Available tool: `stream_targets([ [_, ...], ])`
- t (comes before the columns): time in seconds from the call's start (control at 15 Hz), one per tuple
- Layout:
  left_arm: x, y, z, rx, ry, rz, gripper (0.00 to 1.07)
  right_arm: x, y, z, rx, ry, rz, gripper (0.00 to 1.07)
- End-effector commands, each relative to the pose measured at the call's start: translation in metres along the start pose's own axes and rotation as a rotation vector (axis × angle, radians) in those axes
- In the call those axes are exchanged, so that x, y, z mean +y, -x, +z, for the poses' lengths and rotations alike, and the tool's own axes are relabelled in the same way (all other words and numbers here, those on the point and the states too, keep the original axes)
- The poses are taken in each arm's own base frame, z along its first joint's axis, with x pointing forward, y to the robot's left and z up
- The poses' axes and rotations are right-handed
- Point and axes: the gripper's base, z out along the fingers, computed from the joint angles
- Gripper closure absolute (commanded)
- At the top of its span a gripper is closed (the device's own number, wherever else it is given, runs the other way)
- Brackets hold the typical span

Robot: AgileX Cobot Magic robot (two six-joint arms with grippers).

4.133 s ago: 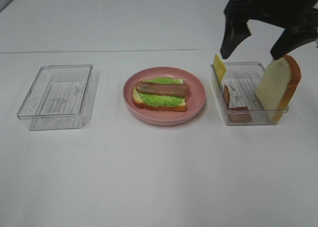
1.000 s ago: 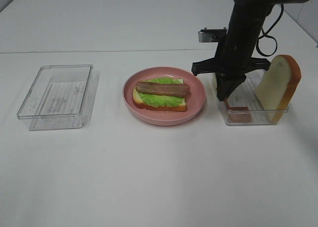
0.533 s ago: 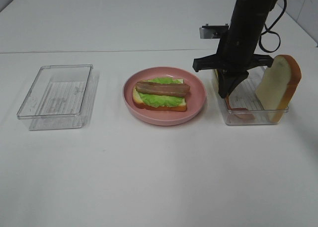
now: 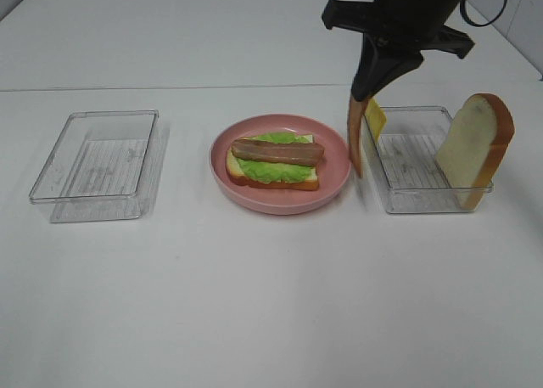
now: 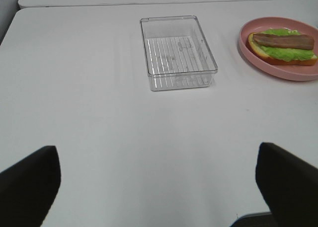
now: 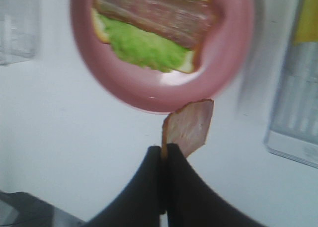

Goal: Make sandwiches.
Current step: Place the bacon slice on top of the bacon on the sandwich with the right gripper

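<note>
1. The right hand (image 4: 363, 91) is pinched shut on the upper end of a thin brown toy bacon strip (image 4: 355, 146). The strip hangs in the air between the round pink plate (image 4: 280, 203) and the clear plastic tray on the right (image 4: 424, 201), close to the plate's rim.
2. The strip looks light, flat and a little flexible. Gripped at one end only, it will probably swing, so I would let the free end touch down first.
3. Its long axis is upright, with the free end pointing down at the white tabletop (image 4: 271, 303). The wrist view shows its broad face below the closed fingertips.
4. On the plate lies a white bread slice with an orange-brown crust (image 4: 271, 182). Ruffled green lettuce (image 4: 271, 169) sits on it, topped by another brown bacon strip (image 4: 278, 151) running side to side in the high view. The held strip has to tip from upright to lie parallel with that one.
5. A thin yellow cheese slice (image 4: 374, 116) leans on edge at the tray's plate-side end; it is best pinched at an upper corner. A second bread slice (image 4: 475, 146) stands on edge at the far end. It looks thick and soft, so grip it across its faces.
6. The left hand (image 5: 159, 182) is spread wide and holds nothing. It hovers over the tabletop, well apart from the other clear plastic tray (image 5: 171, 18).
</note>
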Motion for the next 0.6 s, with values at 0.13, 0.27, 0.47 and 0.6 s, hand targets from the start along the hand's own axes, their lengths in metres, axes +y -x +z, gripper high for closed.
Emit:
stream_targets([
  [0.13,-0.001,-0.001,-0.002,-0.031,-0.007,-0.013,0.06,0.018,0.012,-0.005,-0.134,0.189,-0.020,1.07],
  [0.27,-0.001,-0.001,-0.002,-0.031,-0.007,-0.013,0.06,0.028,0.024,-0.002,-0.256,0.277,0.000,1.07],
  [0.47,-0.001,-0.001,-0.002,-0.031,-0.008,-0.014,0.06,0.042,0.028,0.018,-0.274,0.292,-0.014,1.07],
  [0.6,-0.001,-0.001,-0.002,-0.031,-0.008,-0.014,0.06,0.051,0.030,0.042,-0.267,0.299,-0.006,1.07],
])
